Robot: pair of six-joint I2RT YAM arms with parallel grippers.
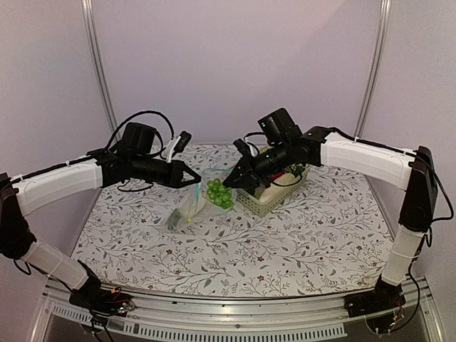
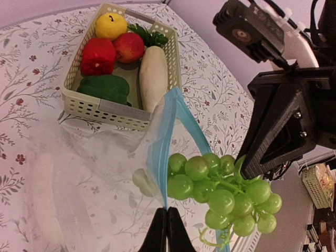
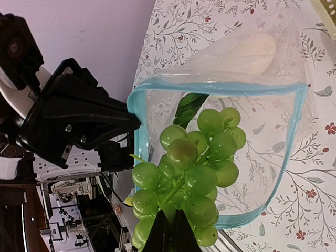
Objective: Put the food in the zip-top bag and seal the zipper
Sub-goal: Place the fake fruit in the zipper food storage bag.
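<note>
My left gripper is shut on the light-blue zipper of the see-through zip-top bag and holds its mouth up and open. My right gripper is shut on the stem of a bunch of green grapes, which hangs right at the bag's open mouth. A pale long piece lies inside the bag. In the top view the two grippers are close together, with the grapes between them.
The pale green lattice basket stands to the right of the bag. It holds a yellow apple, red pieces, a green piece, leafy greens and a white radish. It sits under the right arm.
</note>
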